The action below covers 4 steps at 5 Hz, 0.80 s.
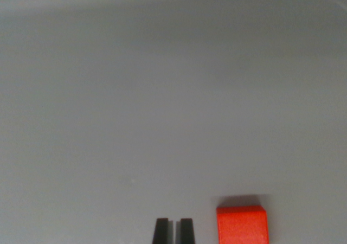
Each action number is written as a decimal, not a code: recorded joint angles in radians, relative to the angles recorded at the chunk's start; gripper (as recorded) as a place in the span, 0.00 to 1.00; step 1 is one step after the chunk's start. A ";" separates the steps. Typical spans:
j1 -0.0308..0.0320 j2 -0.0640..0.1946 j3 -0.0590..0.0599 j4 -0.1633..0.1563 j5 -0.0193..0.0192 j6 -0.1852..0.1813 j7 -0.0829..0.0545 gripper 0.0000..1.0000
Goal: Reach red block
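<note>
At the bottom of the wrist view, the gripper (174,230), its fingertips nearly together and holding nothing, sits just left of the red block (242,224), so the reach seems unfinished, calling for a rightward shift.

A plain grey surface (162,92) fills the view, evenly lit, slightly paler toward the top

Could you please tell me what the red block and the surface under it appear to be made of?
The red block looks like painted wood or hard plastic: even, saturated colour, crisp straight edges, a matte face with no glare. Which of the two the blur leaves open. The grey surface looks smooth and matte, perhaps laminate or painted board: uniform tone, no grain, only soft shading.
</note>
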 joint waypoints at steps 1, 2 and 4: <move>0.0000 0.000 0.000 0.000 0.0000 0.000 0.000 0.00; -0.0060 0.012 -0.004 -0.036 0.0032 -0.048 -0.009 0.00; -0.0116 0.024 -0.008 -0.070 0.0063 -0.093 -0.017 0.00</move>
